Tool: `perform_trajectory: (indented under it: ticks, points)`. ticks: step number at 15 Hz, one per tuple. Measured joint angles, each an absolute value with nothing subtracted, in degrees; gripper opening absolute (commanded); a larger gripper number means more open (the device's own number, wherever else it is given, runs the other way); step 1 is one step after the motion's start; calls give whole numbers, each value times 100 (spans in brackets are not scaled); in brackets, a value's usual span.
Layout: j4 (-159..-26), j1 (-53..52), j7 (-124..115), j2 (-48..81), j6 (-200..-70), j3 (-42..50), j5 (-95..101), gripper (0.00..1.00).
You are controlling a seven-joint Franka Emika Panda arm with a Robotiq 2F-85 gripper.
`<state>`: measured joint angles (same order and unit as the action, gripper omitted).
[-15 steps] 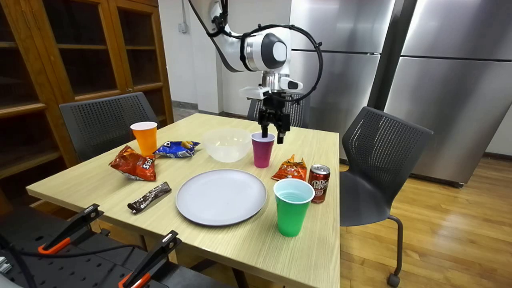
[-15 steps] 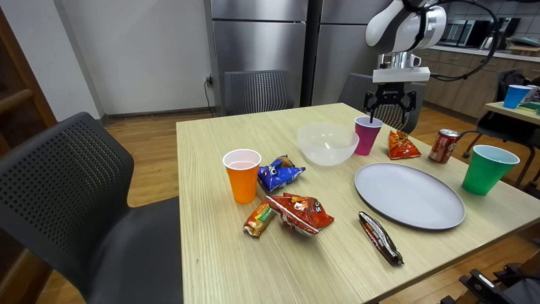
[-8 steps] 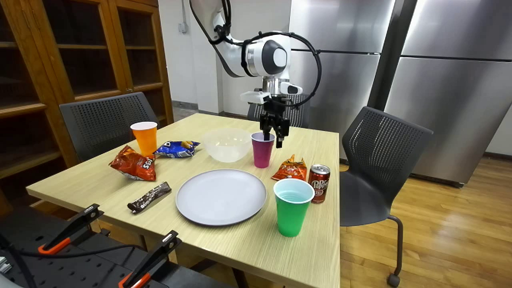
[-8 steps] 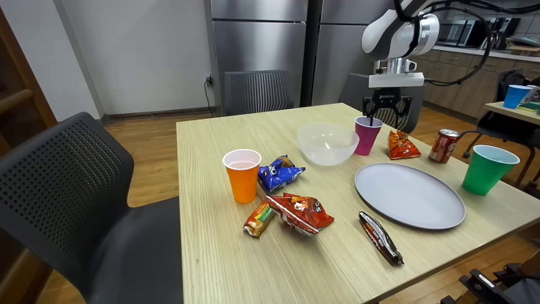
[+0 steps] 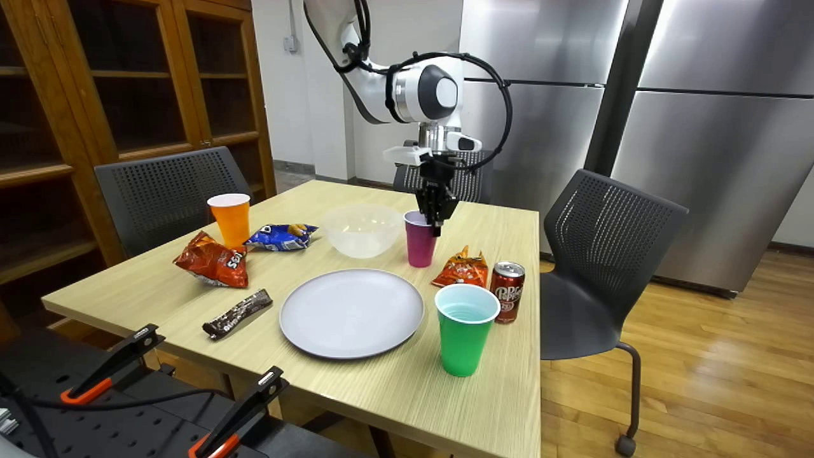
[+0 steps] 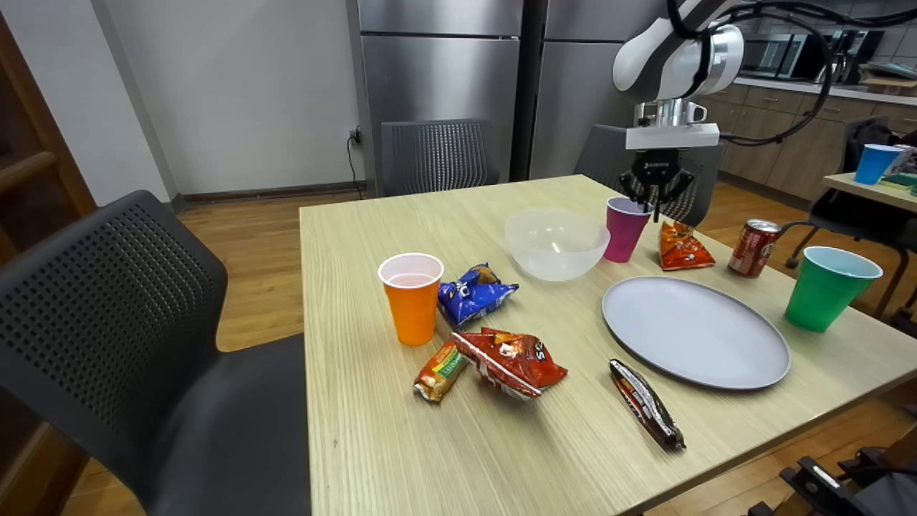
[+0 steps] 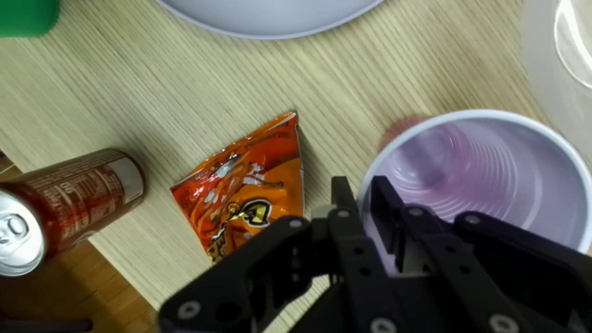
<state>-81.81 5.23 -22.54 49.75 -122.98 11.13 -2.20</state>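
Note:
A purple cup [image 5: 421, 248] [image 6: 625, 233] [image 7: 508, 162] stands on the table, leaning slightly if at all. My gripper [image 7: 360, 185] [image 6: 650, 206] points down at the cup's rim. One finger [image 7: 386, 196] reaches inside the cup, the other finger [image 7: 343, 192] is outside, and the wall runs between them. The jaws stand close together with a narrow gap. Whether both pads press on the wall I cannot tell. Beside the outer finger lies an orange chip bag [image 7: 252, 185] [image 5: 463, 267], apart from the gripper.
A clear bowl [image 5: 362, 232] sits close by the cup. Around lie a grey plate [image 5: 351, 312], a soda can [image 5: 507, 292], a green cup [image 5: 467, 337], an orange cup [image 6: 412, 308], a blue bag [image 6: 473, 294], a red bag [image 6: 512, 358] and a dark bar [image 6: 646, 401].
My gripper has come down a little, and its fingers have drawn from wide apart to nearly together about the rim. The purple cup has shifted slightly toward the outer finger.

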Motion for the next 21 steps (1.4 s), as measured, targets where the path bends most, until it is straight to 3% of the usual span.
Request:
perform_trajectory:
  ticks: [11,21]
  points:
    - [-8159,565,-2254,4844,-12214,1112,-333,1]
    - [-9300,662,-2246,3937,-12344,1113,-484,1]
